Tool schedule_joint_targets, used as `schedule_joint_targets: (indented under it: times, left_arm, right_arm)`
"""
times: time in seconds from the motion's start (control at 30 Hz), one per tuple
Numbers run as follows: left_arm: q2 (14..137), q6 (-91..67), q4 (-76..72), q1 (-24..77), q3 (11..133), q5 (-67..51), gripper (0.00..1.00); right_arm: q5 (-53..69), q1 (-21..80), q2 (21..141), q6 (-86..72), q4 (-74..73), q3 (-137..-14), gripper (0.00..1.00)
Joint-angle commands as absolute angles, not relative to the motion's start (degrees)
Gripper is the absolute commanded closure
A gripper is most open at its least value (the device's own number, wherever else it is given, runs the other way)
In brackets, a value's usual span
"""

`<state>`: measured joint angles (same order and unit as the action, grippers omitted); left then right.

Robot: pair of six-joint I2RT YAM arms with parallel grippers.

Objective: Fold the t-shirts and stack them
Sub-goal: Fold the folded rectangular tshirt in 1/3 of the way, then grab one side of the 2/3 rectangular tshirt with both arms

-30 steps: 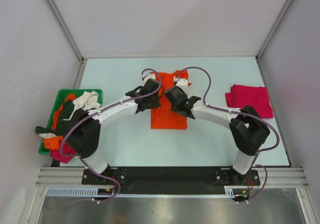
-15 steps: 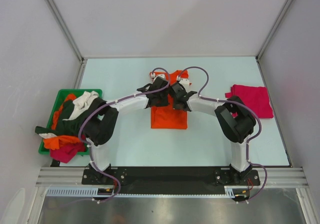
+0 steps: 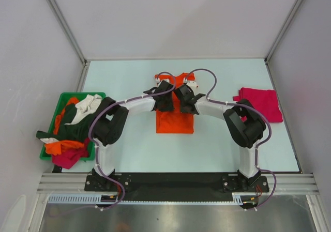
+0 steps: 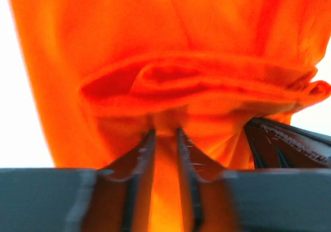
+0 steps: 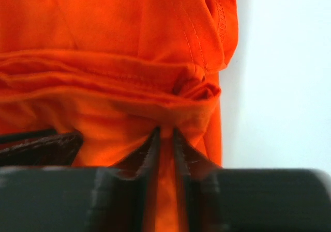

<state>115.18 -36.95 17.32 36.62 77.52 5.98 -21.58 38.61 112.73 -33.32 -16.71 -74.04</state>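
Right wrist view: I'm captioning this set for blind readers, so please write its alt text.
The right gripper has its two nearly closed dark fingers just over a bunched fold of an orange t-shirt, pinching nothing. The shirt fills the left of the frame; pale table shows on the right.

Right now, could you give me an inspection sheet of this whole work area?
Surface: pale blue table.
Job's things: orange t-shirt partly folded at centre; magenta t-shirt folded at right; mixed shirts heaped in green bin at left.
Clutter: nothing seen.
Grippers: left gripper and right gripper both nearly closed, orange cloth just under their fingers.
Cables: purple cables loop along both arms.
Surroundings: white walls, metal frame posts.
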Motion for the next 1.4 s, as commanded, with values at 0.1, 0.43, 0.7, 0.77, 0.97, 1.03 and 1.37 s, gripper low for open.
schedule_joint_targets:
  times: [0.1, 0.43, 0.7, 0.77, 0.97, 1.03, 1.37]
  left_arm:
    - [98.6, -36.4, 16.4, 37.6, 70.0, 10.0, 0.56]
    - [87.7, -42.1, 10.9, 40.8, 52.8, 9.4, 0.56]
    - [81.7, -45.0, 6.2, 41.8, 42.0, 9.2, 0.57]
    - [81.7, -44.7, 6.6, 42.1, 41.9, 9.8, 0.57]
    - [80.2, -44.7, 8.3, 42.5, 42.5, 11.9, 0.55]
    - [79.4, -44.7, 8.5, 42.5, 42.5, 12.2, 0.55]
    - [83.4, -44.0, 9.6, 42.5, 44.0, 12.7, 0.54]
  right_arm:
    - [-24.7, 39.6, 99.5, -30.5, -18.3, -72.9, 0.53]
    - [-24.9, 45.3, 86.6, -38.6, -18.5, -54.2, 0.53]
    - [-25.6, 48.0, 81.8, -43.5, -17.1, -44.5, 0.53]
    - [-25.8, 48.3, 81.9, -43.9, -16.7, -43.6, 0.53]
    - [-26.3, 49.4, 82.5, -44.7, -16.2, -44.0, 0.53]
    - [-26.5, 49.7, 82.4, -44.7, -16.1, -44.3, 0.53]
    - [-25.4, 49.7, 88.5, -44.2, -13.0, -45.8, 0.53]
